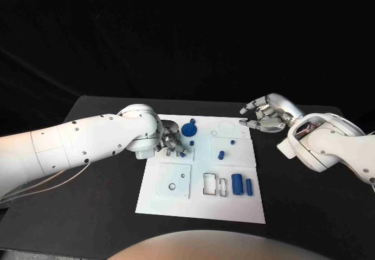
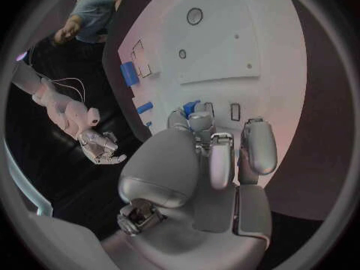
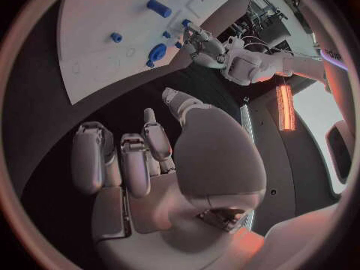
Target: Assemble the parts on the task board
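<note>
black table (image 1: 94, 216); left hand (image 1: 172, 143) fingers hide blue part (image 1: 182, 153).

Blocked at far-left corner of flat white task board (image 1: 164, 203) by silver left hand (image 1: 172, 142), blue round part (image 1: 190, 129) just beside. Open across board's near half; blue cylinders (image 1: 237, 181) near right edge. Open black bench (image 1: 304, 200) both sides.

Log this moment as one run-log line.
left hand: on a blue part, task board | right hand: empty, curled, beside the board | task: unfinished
</note>
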`<control>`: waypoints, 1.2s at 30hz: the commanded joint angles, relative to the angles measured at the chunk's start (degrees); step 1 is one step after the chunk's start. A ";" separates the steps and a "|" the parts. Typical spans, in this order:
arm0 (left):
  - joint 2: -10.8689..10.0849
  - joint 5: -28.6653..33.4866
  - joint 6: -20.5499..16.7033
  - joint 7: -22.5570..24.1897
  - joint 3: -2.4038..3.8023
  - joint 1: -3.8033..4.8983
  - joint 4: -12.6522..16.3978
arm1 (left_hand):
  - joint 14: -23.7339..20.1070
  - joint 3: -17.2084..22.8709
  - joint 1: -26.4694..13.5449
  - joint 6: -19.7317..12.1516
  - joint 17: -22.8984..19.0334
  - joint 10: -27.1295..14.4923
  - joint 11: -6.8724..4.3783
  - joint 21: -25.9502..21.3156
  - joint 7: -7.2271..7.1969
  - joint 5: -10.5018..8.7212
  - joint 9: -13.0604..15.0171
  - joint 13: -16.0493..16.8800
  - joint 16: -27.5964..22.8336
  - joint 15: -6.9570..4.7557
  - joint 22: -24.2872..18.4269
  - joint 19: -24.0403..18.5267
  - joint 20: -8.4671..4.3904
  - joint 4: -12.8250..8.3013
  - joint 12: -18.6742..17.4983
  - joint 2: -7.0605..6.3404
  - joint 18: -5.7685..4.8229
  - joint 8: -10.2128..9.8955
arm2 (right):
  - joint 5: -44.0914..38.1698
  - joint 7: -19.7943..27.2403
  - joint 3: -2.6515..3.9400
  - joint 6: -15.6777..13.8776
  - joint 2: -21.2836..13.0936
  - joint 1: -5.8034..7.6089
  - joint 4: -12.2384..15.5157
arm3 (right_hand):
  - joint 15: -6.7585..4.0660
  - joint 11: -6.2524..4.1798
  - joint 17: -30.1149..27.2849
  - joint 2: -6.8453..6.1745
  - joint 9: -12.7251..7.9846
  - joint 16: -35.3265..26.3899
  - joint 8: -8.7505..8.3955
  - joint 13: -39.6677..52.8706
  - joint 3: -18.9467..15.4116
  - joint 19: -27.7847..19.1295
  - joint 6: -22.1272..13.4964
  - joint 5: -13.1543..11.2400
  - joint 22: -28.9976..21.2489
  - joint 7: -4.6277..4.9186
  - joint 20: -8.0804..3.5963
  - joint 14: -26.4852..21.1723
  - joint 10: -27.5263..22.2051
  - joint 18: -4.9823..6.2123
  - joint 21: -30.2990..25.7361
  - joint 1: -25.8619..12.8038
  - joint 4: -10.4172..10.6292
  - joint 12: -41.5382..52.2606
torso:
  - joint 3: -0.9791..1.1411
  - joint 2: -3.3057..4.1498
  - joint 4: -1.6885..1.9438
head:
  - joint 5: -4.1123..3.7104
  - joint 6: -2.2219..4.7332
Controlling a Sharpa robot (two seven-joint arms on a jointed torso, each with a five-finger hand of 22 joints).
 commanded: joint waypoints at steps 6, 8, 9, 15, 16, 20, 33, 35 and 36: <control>0.12 1.33 -0.09 0.47 -0.03 0.02 0.00 | 5.94 3.93 8.34 -0.67 15.09 -0.24 -0.56 -0.19 -0.56 -7.81 0.43 -0.41 0.36 -0.76 0.47 -0.10 -0.77 0.23 -0.83 1.32 -0.43 -0.14 | -0.63 -0.24 -0.01 0.87 -0.01 -0.09 -0.01 | -0.42 -0.16 12.73 -0.51 0.07 -0.25 0.23 0.06 0.37 0.00 0.20 0.39 7.91 -0.09 -0.38 5.44 0.33 0.68 -0.22 0.06 -0.01 -0.04 | -0.03 0.00 0.12 | -0.03 0.20; 0.10 1.71 -0.46 0.63 -0.03 0.02 0.02 | 5.94 7.16 11.55 -0.99 15.09 -0.51 -0.65 -0.24 -0.60 -12.32 0.43 -0.75 0.36 -0.88 0.62 -0.16 -0.87 0.24 -1.52 1.08 -0.45 -0.50 | -0.63 -0.26 -0.01 0.90 -0.01 -0.11 -0.02 | -0.43 -0.17 12.64 -0.53 0.09 -0.29 0.26 0.07 0.42 -0.02 0.24 0.42 7.89 -0.10 -0.38 5.41 0.35 0.69 -0.26 0.02 0.00 -0.03 | -0.02 -0.03 0.13 | -0.01 0.23; 0.07 1.87 -0.65 0.71 -0.03 0.02 0.03 | 5.94 8.22 12.43 -1.07 15.09 -0.55 -0.64 -0.25 -0.55 -12.35 0.45 -0.85 0.36 -0.87 0.69 -0.17 -0.87 0.24 -1.72 0.69 -0.46 -0.58 | -0.63 -0.27 -0.02 0.92 -0.01 -0.12 -0.03 | -0.43 -0.17 12.64 -0.53 0.09 -0.29 0.26 0.07 0.42 -0.02 0.24 0.42 7.89 -0.10 -0.38 5.41 0.35 0.69 -0.26 0.02 0.00 -0.03 | -0.02 -0.02 0.13 | 0.00 0.24; -0.21 2.65 -1.61 1.11 -0.03 0.01 0.25 | 5.94 53.72 0.50 -1.06 15.09 0.38 -0.26 -0.76 0.81 -12.57 3.42 -1.83 0.36 0.22 1.61 -0.38 -0.16 0.29 -3.19 -18.64 -0.37 0.98 | -0.56 -0.42 -0.02 1.13 -0.04 -0.20 -0.05 | -0.47 -0.21 12.61 -0.69 0.21 -0.31 0.36 0.10 0.86 0.03 0.30 1.21 7.92 -0.13 -0.41 5.41 0.44 0.68 -0.27 -0.13 0.01 0.03 | 0.00 0.03 0.12 | 0.01 0.35; -0.25 2.79 -1.69 1.14 -0.03 0.01 0.28 | 5.94 55.97 -0.17 -0.94 15.09 0.50 0.06 -0.80 0.68 -12.68 3.81 -1.75 0.36 0.03 1.61 -0.39 -0.20 -0.38 -3.06 -19.67 -0.32 1.39 | -0.56 -0.42 -0.03 1.14 -0.05 -0.21 -0.05 | -0.47 -0.22 12.64 -0.72 0.22 -0.30 0.36 0.08 0.90 0.02 0.30 1.29 7.91 -0.14 -0.42 5.41 0.43 0.69 -0.29 -0.14 0.01 0.01 | 0.00 0.04 0.10 | 0.03 0.37; -0.54 3.86 -2.19 1.29 -0.03 0.01 0.36 | 5.94 73.71 -14.97 -1.25 15.09 1.76 0.05 -1.04 0.44 -11.76 8.27 -0.81 0.36 -0.16 2.35 -0.02 -0.12 -10.24 -1.65 -23.83 -0.37 5.03 | -0.53 -0.43 -0.03 1.16 -0.07 -0.27 -0.09 | -0.48 -0.22 12.61 -0.85 0.28 -0.32 0.39 0.12 1.11 0.04 0.28 1.71 7.92 -0.14 -0.43 5.41 0.48 0.68 -0.30 -0.26 0.02 0.05 | 0.03 0.06 0.09 | 0.08 0.42; -1.11 6.58 -3.07 1.38 -0.03 0.01 0.07 | 5.94 75.82 -21.38 0.23 15.09 3.12 -0.14 -1.01 0.00 -5.34 9.73 0.77 0.36 -0.43 3.13 0.23 -0.36 -16.19 0.46 -23.39 -0.40 6.06 | -0.42 -0.43 -0.03 1.15 -0.09 -0.46 -0.12 | -0.49 -0.22 12.59 -0.89 0.29 -0.33 0.39 0.11 1.17 0.04 0.27 1.85 7.92 -0.14 -0.44 5.40 0.48 0.69 -0.32 -0.33 0.05 0.05 | 0.03 0.05 0.12 | 0.11 0.35; -1.18 6.76 -3.20 1.33 -0.03 0.01 0.01 | 5.94 75.89 -21.65 0.32 15.09 3.25 -0.16 -0.99 -0.03 -4.95 9.83 0.98 0.36 -0.45 3.19 0.26 -0.37 -16.45 0.74 -23.37 -0.41 6.13 | -0.38 -0.44 -0.04 1.15 -0.10 -0.47 -0.11 | -0.49 -0.22 12.59 -0.89 0.29 -0.33 0.39 0.11 1.17 0.04 0.27 1.85 7.92 -0.14 -0.44 5.40 0.48 0.69 -0.32 -0.33 0.05 0.05 | 0.03 0.06 0.11 | 0.13 0.36; -1.22 6.79 -3.26 1.31 -0.03 0.01 -0.01 | 5.94 75.94 -21.82 0.36 15.09 3.37 -0.18 -0.98 -0.05 -4.68 9.90 1.21 0.36 -0.47 3.23 0.27 -0.39 -16.64 1.03 -23.34 -0.41 6.18 | -0.36 -0.44 -0.04 1.15 -0.10 -0.47 -0.11 | -0.49 -0.22 12.59 -0.89 0.29 -0.33 0.39 0.11 1.17 0.04 0.27 1.85 7.92 -0.14 -0.44 5.40 0.48 0.69 -0.32 -0.33 0.05 0.05 | 0.04 0.05 0.10 | 0.13 0.34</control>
